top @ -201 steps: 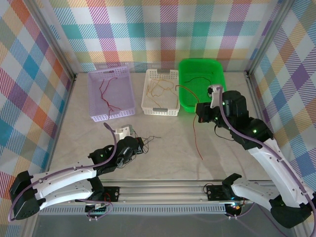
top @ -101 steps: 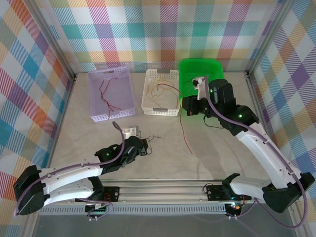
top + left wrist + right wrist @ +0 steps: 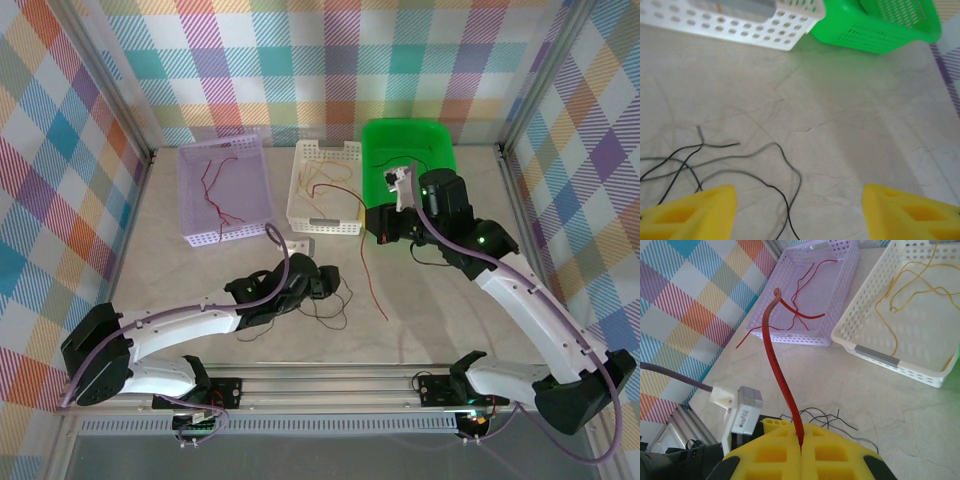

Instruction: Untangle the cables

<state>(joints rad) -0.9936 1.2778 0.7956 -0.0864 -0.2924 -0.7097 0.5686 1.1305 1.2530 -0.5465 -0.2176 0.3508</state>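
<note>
The left claw (image 3: 320,285) has reached farther right across the counter (image 3: 170,270) than half a second ago. In the wrist view its yellow fingers (image 3: 695,210) stand wide apart with nothing between them. The loose black cables (image 3: 327,310) now lie in loops just near and right of it, on the bare counter.

The right claw (image 3: 375,224) has drifted a little left over the last second and sits at the near edge of the green basket (image 3: 400,140). It is pinched shut on one red cable (image 3: 374,285), whose free end trails down to the counter.

Other red cables lie in the purple basket (image 3: 215,238) and yellow ones in the white basket (image 3: 325,226), as before.
</note>
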